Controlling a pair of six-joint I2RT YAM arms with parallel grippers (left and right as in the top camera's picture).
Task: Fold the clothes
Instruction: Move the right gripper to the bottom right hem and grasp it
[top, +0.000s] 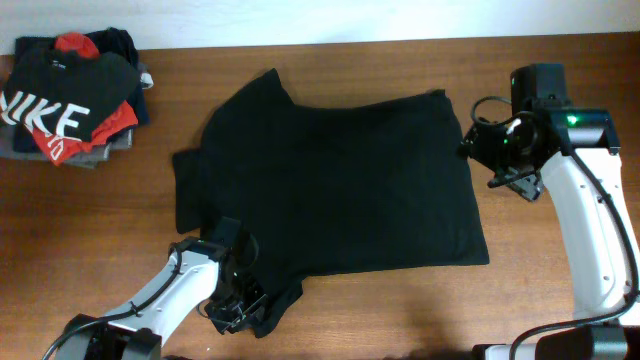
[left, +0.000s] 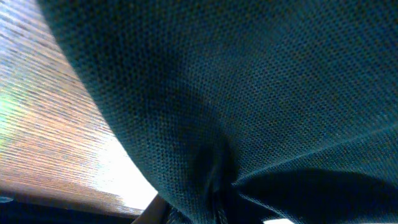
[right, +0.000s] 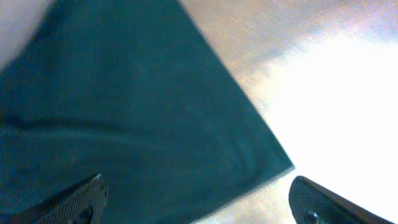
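1 tee, L hand, R hand, 1 pile.

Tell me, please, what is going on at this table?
Two robot arms are working on a black T-shirt spread flat on the wooden table. The left gripper sits on bunched fabric at its near-left corner; cloth hides the fingers, so a grip cannot be confirmed. The right gripper is open above the shirt's right edge. No fold is made yet. Other clothes are piled far left.
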